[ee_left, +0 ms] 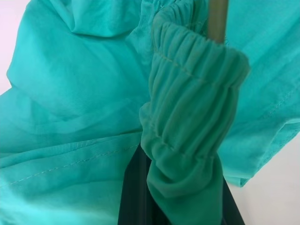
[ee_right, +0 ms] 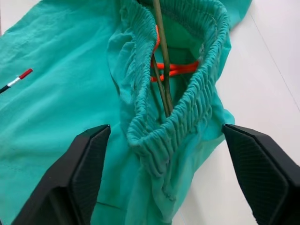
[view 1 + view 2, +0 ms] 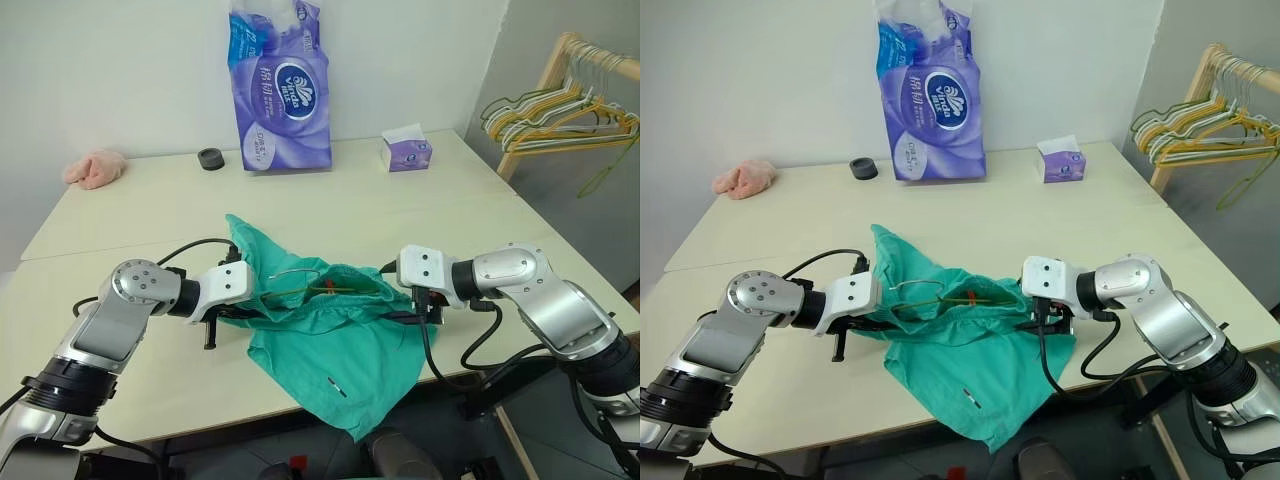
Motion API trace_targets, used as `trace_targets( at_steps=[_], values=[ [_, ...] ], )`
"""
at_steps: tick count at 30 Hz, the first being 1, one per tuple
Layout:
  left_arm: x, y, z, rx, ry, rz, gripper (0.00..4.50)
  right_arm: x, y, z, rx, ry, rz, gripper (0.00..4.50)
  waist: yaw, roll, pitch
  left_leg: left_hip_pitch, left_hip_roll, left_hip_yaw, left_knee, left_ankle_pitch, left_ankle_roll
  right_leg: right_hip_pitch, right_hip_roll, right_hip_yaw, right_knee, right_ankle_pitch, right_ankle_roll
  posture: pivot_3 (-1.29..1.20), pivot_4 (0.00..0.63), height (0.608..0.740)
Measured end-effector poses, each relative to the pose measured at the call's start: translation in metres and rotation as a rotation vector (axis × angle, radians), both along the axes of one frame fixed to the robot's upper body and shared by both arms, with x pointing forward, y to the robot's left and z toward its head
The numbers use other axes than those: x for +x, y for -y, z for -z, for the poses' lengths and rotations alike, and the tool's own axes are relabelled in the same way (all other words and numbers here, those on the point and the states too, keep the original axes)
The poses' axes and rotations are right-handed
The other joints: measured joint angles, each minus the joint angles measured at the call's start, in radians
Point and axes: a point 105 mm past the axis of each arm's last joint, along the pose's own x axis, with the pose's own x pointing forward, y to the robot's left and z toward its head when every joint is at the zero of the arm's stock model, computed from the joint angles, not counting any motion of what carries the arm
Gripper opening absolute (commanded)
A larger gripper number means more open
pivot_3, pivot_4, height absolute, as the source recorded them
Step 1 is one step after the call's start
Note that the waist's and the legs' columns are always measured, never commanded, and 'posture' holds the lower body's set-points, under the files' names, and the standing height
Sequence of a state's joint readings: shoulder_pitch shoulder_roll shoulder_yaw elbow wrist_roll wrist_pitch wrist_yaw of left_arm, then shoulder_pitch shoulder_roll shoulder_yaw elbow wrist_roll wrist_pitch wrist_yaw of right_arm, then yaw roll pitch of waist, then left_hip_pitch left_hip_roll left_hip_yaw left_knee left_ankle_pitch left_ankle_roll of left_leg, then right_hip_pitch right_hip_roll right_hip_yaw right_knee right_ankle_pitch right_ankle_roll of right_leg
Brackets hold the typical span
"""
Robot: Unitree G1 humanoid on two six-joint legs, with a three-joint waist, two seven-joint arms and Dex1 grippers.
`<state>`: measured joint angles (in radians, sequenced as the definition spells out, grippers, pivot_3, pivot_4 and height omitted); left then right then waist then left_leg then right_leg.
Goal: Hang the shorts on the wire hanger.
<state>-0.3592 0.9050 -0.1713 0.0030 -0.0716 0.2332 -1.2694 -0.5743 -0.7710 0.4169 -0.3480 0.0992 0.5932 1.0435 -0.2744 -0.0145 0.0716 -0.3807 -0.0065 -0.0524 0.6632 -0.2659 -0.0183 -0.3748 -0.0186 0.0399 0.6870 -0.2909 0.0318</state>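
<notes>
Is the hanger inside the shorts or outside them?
Partly inside. The hanger's wires run through the gathered waistband opening of the shorts, while its hook sticks out on top of the fabric.

The teal-green shorts (image 3: 330, 345) lie crumpled between the 2 pincers, waistband bunched in the closed left pincer (image 3: 222, 318) and gaping just ahead of the wide-spread right pincer (image 2: 173, 173), with the wire hanger (image 2: 161, 61) threaded inside that opening.

Bare table (image 3: 420, 215) lies beyond the shorts (image 3: 330, 340); a tissue pack (image 3: 280, 90) stands farther back.
</notes>
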Motion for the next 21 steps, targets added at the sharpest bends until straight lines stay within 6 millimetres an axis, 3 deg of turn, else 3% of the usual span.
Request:
trace_targets(
  at_steps=[7, 14, 17, 21],
  values=[
    [-0.001, -0.001, 0.001, 0.008, -0.003, 0.004, 0.00, 0.009, -0.005, 0.029, -0.053, -0.039, -0.006, 4.04, -0.002, 0.000, 0.000, 0.000, 0.000, 0.000, 0.000, 0.000, 0.000, 0.000, 0.000, 0.000, 0.000, 0.000, 0.000, -0.31, 0.019, 0.740],
    [-0.001, 0.000, 0.003, 0.018, -0.009, 0.009, 0.00, 0.026, -0.031, 0.047, -0.132, -0.018, -0.110, 4.04, -0.014, 0.000, 0.000, 0.000, 0.000, 0.000, 0.000, 0.000, 0.000, 0.000, 0.000, 0.000, 0.000, 0.000, 0.000, -0.31, 0.016, 0.740],
    [-0.001, 0.000, 0.003, 0.019, -0.012, 0.009, 0.00, 0.034, -0.031, 0.047, -0.150, -0.010, -0.118, 3.46, -0.016, -0.001, -0.001, 0.000, -0.001, 0.000, 0.000, 0.000, 0.000, 0.000, -0.001, 0.000, 0.000, 0.000, 0.000, -0.30, 0.013, 0.740],
    [-0.001, 0.001, 0.004, 0.019, -0.013, 0.006, 0.00, 0.037, -0.031, 0.053, -0.164, -0.021, -0.128, 2.17, -0.019, -0.001, -0.001, 0.000, -0.001, -0.001, 0.000, 0.000, 0.000, 0.000, -0.001, -0.001, 0.000, 0.000, 0.000, -0.30, 0.012, 0.740]
  ],
)
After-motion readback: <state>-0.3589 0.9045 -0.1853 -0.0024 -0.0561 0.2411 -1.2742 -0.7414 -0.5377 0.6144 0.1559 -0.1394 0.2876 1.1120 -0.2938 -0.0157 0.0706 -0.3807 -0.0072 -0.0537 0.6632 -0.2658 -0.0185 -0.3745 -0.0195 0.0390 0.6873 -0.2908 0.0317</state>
